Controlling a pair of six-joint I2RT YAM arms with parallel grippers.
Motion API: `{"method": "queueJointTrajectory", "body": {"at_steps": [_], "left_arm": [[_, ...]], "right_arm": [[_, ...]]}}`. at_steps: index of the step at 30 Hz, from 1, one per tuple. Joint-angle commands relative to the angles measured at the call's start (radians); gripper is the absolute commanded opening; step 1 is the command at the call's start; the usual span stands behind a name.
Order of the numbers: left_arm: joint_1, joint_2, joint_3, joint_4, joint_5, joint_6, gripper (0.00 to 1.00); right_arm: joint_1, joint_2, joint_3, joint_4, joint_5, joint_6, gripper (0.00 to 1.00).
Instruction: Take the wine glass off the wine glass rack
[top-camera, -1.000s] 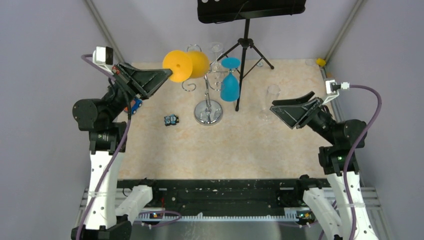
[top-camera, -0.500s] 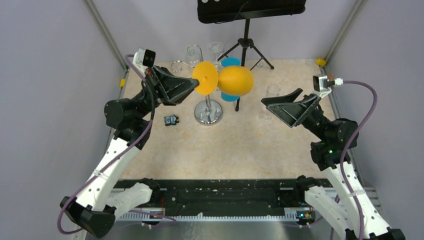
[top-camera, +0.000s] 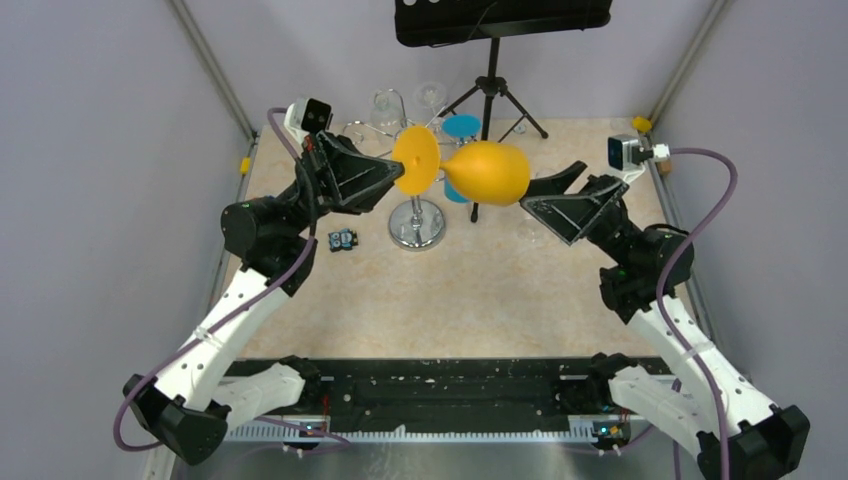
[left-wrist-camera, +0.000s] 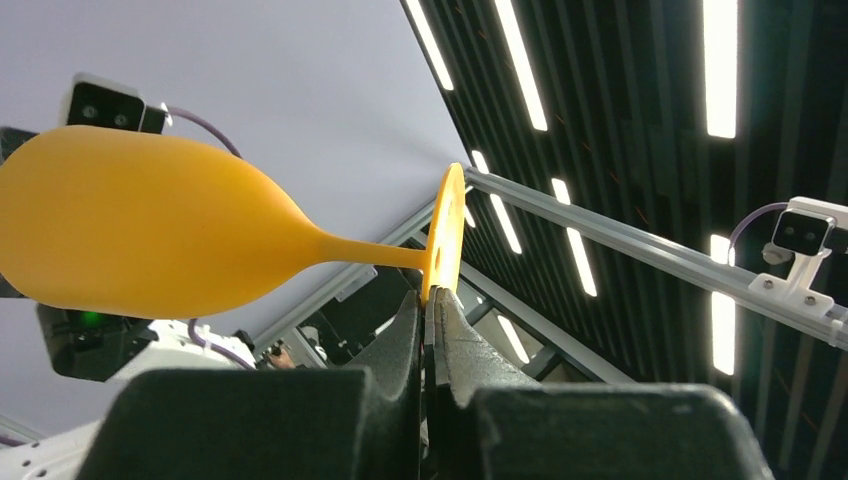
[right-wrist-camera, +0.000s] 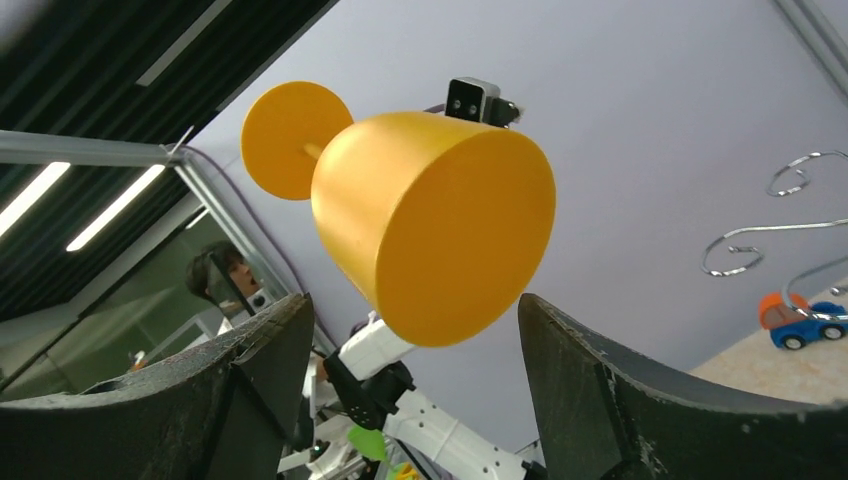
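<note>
Precariously, the left gripper (left-wrist-camera: 425, 300) is pinching the wine glass (top-camera: 485, 172) by its foot, and the gaping right gripper (top-camera: 553, 190) is risking nudging it loose.

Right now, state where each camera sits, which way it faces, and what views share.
Top external: above and behind the bases, looking down on the table; left arm and right arm show.
Left wrist: on the left arm, facing up; shut left claw pinches the orange wine glass by its foot.
Right wrist: on the right arm, facing up; open right claw frames the bowl.
All three share the glass.
</note>
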Motion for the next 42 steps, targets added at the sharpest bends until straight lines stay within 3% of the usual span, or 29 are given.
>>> {"method": "queueJointTrajectory", "body": {"at_steps": [1, 5, 8, 11, 16, 20, 22, 24, 27, 31, 36, 42], "left_arm": [[-0.025, 0.000, -0.008, 0.083, -0.009, -0.032, 0.00], [-0.033, -0.004, -0.004, 0.051, -0.001, 0.009, 0.00], [-0.035, -0.012, -0.013, 0.028, -0.003, 0.034, 0.00], [-0.036, -0.012, -0.021, 0.027, 0.003, 0.036, 0.00], [-0.039, -0.009, -0.033, 0.028, 0.003, 0.036, 0.00], [-0.040, -0.010, -0.033, 0.019, 0.008, 0.050, 0.00], [-0.041, -0.016, -0.036, 0.017, 0.003, 0.077, 0.12], [-0.040, -0.031, -0.034, -0.001, -0.006, 0.128, 0.29], [-0.042, -0.068, 0.006, -0.150, -0.017, 0.288, 0.55], [-0.041, -0.135, 0.034, -0.375, -0.071, 0.542, 0.76], [-0.040, -0.203, 0.051, -0.672, -0.179, 0.796, 0.81], [-0.040, -0.193, 0.078, -0.929, -0.243, 0.998, 0.81]], "right_arm": [[0.041, 0.048, 0.059, 0.261, 0.002, 0.011, 0.71], [0.056, 0.096, 0.051, 0.471, -0.003, 0.070, 0.48], [0.065, 0.110, 0.048, 0.540, -0.003, 0.089, 0.42], [0.071, 0.110, 0.045, 0.567, -0.003, 0.088, 0.36], [0.077, 0.109, 0.061, 0.578, -0.008, 0.089, 0.09], [0.080, 0.106, 0.074, 0.561, -0.016, 0.083, 0.00], [0.081, 0.100, 0.079, 0.547, -0.020, 0.074, 0.00], [0.081, 0.084, 0.083, 0.505, -0.019, 0.049, 0.00], [0.082, 0.043, 0.092, 0.399, -0.013, -0.035, 0.00], [0.081, -0.031, 0.125, 0.144, 0.016, -0.214, 0.00], [0.081, -0.129, 0.233, -0.332, 0.156, -0.510, 0.00], [0.081, -0.161, 0.420, -0.904, 0.470, -0.777, 0.00]]}}
